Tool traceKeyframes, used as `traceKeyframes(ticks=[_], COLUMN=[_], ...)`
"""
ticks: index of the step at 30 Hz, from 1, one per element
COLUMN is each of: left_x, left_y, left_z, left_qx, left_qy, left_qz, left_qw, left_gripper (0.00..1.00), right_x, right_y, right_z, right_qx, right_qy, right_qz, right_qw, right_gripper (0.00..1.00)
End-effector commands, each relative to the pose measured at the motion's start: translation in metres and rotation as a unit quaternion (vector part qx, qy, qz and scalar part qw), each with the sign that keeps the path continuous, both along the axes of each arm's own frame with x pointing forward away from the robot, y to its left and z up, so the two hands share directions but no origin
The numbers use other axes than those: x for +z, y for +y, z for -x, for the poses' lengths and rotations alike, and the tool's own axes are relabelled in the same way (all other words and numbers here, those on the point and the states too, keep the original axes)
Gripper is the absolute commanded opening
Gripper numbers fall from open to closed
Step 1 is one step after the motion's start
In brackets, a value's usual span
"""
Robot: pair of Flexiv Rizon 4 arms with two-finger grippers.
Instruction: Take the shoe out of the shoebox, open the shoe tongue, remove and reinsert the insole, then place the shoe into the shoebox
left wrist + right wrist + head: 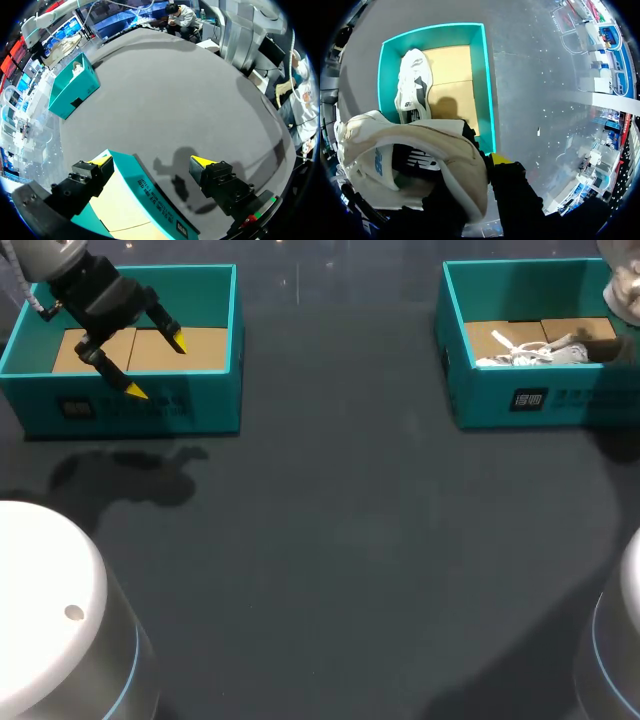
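**Head view**
- Boxes: two teal shoeboxes stand on the dark desk point(330, 540). The left shoebox point(215, 400) is at 10 o'clock and the right shoebox point(480, 390) at 2 o'clock, well apart.
- Print: each front wall has dark marks, too small to read.
- Contents: the left shoebox shows its tan cardboard floor. The right shoebox holds one white boxed shoe point(535, 348) with loose laces.
- Left hand point(157, 367): above the left shoebox, fingers spread wide, gripping nothing.

**Left wrist view**
- Left hand point(151, 162): the yellow tips are far apart, with a corner of the left shoebox point(150, 195) under the gap.
- Right shoebox point(75, 92): far ahead across the desk, with something white above its rim.

**Right wrist view**
- Right hand point(487, 152): clamped on the collar of the held shoe point(420, 150). One yellow tip shows outside it and the other finger is hidden.
- Held shoe: cream-white, raised over the near end of the right shoebox point(487, 90).
- Boxed shoe point(412, 90): white with a dark side emblem, lying along one long wall.
- Shoes: two.
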State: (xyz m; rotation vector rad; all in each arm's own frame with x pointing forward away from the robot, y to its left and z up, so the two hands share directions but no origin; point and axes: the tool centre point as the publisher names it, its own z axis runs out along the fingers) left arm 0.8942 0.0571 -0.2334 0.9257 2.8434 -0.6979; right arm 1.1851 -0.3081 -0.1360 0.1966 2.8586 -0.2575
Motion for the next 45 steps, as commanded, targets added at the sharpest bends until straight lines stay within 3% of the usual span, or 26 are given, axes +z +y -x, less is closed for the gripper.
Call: traceKeyframes(ticks=[1,4,9,10,22,24,27,31,36,45], left_x=[0.0,0.0,0.0,0.0,0.0,0.0,0.0,0.0,0.0,0.0], left_y=[0.0,0.0,0.0,0.0,0.0,0.0,0.0,0.0,0.0,0.0], left_z=[0.0,0.0,0.0,0.0,0.0,0.0,0.0,0.0,0.0,0.0], left_qx=[-0.001,-0.001,-0.001,-0.001,-0.001,-0.001,-0.001,-0.001,-0.001,-0.001], left_qy=[0.0,0.0,0.0,0.0,0.0,0.0,0.0,0.0,0.0,0.0], left_qz=[-0.001,-0.001,-0.001,-0.001,-0.001,-0.001,-0.001,-0.001,-0.001,-0.001], left_qw=[1.0,1.0,1.0,1.0,1.0,1.0,1.0,1.0,1.0,1.0], left_gripper=[1.0,1.0,1.0,1.0,1.0,1.0,1.0,1.0,1.0,1.0], right_x=[-0.002,-0.005,-0.009,-0.012,-0.012,-0.017,-0.023,-0.027,-0.033,-0.033], right_y=[-0.011,-0.017,-0.024,-0.026,-0.026,-0.037,-0.049,-0.05,-0.046,-0.046], right_z=[0.003,0.012,0.023,0.024,0.024,0.019,0.025,0.036,0.042,0.042], right_qx=[-0.138,-0.218,-0.288,-0.287,-0.287,-0.376,-0.468,-0.522,-0.558,-0.558], right_qy=[0.001,0.0,0.012,0.036,0.036,0.046,0.009,-0.033,-0.056,-0.056], right_qz=[-0.022,-0.034,-0.029,-0.03,-0.03,-0.066,-0.111,-0.14,-0.11,-0.11], right_qw=[0.99,0.975,0.957,0.957,0.957,0.923,0.877,0.841,0.821,0.821], right_gripper=[0.0,0.0,0.0,0.0,0.0,0.0,0.0,0.0,0.0,0.0])
